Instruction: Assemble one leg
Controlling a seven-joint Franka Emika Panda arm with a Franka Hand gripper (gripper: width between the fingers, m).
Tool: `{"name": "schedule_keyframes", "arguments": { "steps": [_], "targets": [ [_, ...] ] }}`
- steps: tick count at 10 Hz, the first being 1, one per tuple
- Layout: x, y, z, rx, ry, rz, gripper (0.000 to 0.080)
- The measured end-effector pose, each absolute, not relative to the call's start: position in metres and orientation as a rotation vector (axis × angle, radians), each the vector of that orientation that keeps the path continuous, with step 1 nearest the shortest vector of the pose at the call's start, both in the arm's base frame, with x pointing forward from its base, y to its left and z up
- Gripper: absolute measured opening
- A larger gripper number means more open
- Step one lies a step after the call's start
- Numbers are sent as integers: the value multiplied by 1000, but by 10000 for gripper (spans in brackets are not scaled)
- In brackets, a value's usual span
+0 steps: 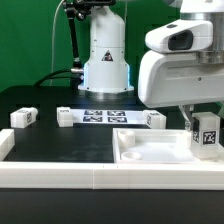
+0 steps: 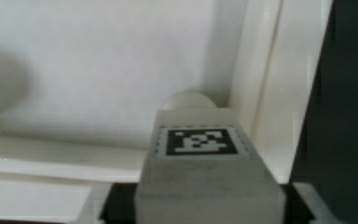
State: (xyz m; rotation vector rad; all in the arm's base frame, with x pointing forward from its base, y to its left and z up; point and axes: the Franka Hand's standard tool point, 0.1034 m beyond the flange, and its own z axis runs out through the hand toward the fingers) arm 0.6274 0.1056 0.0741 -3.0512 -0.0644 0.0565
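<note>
My gripper [image 1: 204,122] is shut on the leg [image 1: 207,140], a small white block with a black-and-white tag facing out. It holds the leg upright over the right corner of the large flat white board [image 1: 145,152]. In the wrist view the leg [image 2: 197,150] fills the middle between my dark fingers [image 2: 123,205]. Its tip is close to the board's raised rim [image 2: 274,60]. I cannot tell whether the leg touches the board.
A second tagged white leg [image 1: 23,117] lies at the exterior view's left. The marker board [image 1: 103,116] lies in front of the robot base, with a small white block [image 1: 152,119] at its right end. A white rail [image 1: 60,176] runs along the front edge.
</note>
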Motion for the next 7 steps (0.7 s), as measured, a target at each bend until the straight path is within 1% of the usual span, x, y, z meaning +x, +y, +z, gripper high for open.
{"name": "schedule_keyframes", "arguments": {
  "steps": [7],
  "targets": [
    [626,117,72,-2843,1124,91,291]
  ]
}}
